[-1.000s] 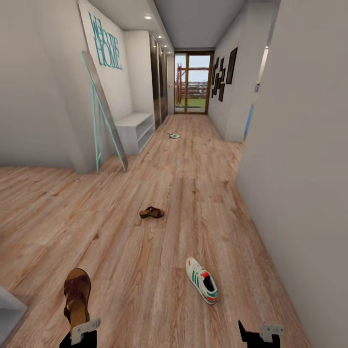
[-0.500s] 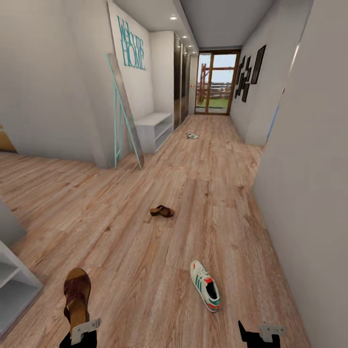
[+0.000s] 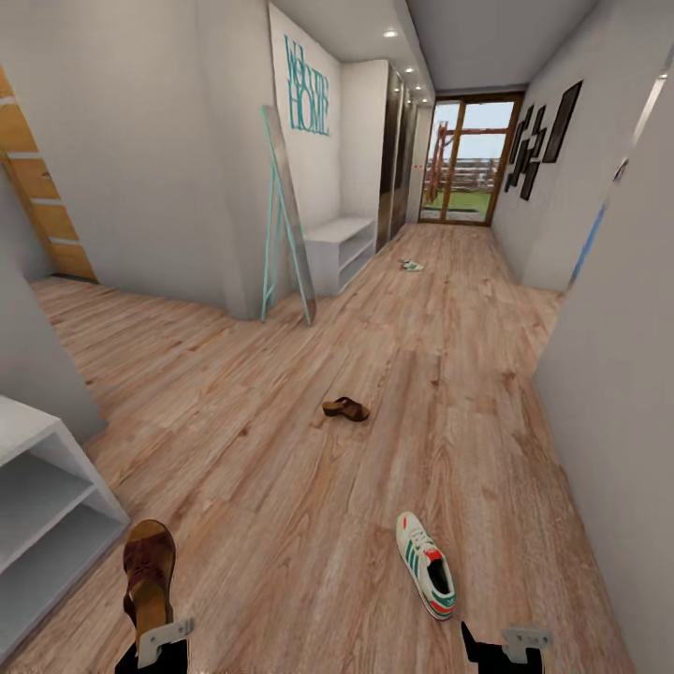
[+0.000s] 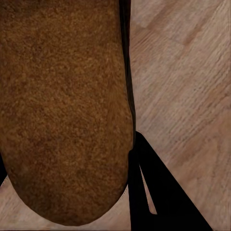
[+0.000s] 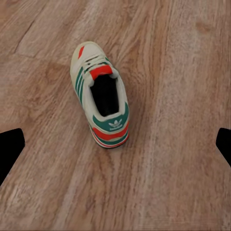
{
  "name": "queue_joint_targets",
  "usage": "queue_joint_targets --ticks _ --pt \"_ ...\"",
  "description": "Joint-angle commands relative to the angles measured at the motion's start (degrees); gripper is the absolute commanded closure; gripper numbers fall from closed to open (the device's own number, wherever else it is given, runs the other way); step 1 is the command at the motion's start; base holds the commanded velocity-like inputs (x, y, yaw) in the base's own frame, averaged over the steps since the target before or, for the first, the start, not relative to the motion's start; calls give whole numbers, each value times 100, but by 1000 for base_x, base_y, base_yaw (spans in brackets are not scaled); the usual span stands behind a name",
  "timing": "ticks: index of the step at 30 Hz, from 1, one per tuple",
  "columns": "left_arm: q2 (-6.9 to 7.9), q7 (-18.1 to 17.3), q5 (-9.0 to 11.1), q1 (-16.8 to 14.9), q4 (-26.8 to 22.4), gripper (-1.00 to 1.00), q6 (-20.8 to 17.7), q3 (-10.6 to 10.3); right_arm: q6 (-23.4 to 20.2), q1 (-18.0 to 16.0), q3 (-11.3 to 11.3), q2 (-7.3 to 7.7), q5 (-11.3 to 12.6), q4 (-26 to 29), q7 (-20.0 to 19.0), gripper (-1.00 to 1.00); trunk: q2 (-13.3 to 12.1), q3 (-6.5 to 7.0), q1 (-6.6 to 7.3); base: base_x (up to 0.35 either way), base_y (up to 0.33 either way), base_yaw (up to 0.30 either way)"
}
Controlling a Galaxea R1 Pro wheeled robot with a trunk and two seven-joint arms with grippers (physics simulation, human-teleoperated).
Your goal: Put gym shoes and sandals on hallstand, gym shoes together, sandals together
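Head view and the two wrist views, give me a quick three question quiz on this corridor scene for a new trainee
1. True or false: the left gripper holds a sandal.
2. How many shoes lie on the corridor floor?
3. Which is nearest the right gripper: A) brown sandal, B) near gym shoe, C) far gym shoe?

Key: 1 true; 2 three; 3 B.

Black hands — pale grey brackets, wedge-shaped black fingers
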State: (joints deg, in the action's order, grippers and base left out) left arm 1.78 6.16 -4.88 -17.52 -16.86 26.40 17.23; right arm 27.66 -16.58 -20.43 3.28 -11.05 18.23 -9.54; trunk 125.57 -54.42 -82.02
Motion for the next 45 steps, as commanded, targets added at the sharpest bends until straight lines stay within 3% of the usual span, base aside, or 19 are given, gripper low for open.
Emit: queue_joint_targets --ticks 1,15,34,40,45 --pt "-2 33 -74 -6 8 100 15 18 21 -3 -49 -2 -47 -3 -30 -100 2 -5 1 0 0 279" --pt "-2 34 -69 -6 2 100 16 23 21 -3 -49 4 -47 1 -30 -100 2 -5 1 80 -72 256" --pt "-5 -10 -74 -57 7 100 -44 23 -3 -3 -48 27 -59 57 -32 -100 2 -5 1 4 -4 16" --pt "-30 -243 -83 -258 -70 100 -138 26 -115 -9 -30 31 -107 489 -38 -100 2 -5 1 0 0 0" --pt "-49 -506 -90 -661 -108 100 -503 26 -664 -26 -24 35 -344 949 -44 -100 2 -5 1 0 0 0"
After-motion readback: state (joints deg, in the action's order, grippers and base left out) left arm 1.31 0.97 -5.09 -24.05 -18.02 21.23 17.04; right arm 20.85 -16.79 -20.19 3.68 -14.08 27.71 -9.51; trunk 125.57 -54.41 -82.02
